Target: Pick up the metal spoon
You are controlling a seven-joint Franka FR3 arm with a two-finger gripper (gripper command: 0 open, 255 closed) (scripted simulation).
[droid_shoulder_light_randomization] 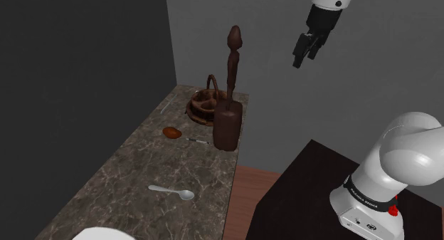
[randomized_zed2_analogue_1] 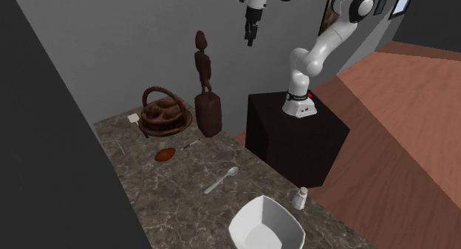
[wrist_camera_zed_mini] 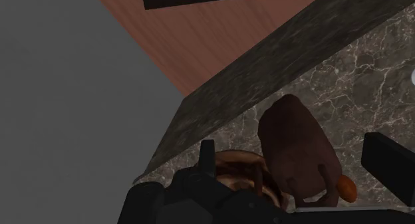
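Gripper [droid_shoulder_light_randomization: 300, 60] high, fingers [wrist_camera_zed_mini: 392, 164] apart | silvery spoon [droid_shoulder_light_randomization: 171, 191] flat on counter [droid_shoulder_light_randomization: 107, 196]

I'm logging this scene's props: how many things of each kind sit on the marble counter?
Spoons: 2 (grey spoon, brown-headed spoon)
Bowls: 1 (white bowl)
Baskets: 1 (brown basket)
Statues: 1 (brown statue)
Small white bottles: 1 (white bottle)
Small pale pieces: 1 (pale piece)
Total: 7
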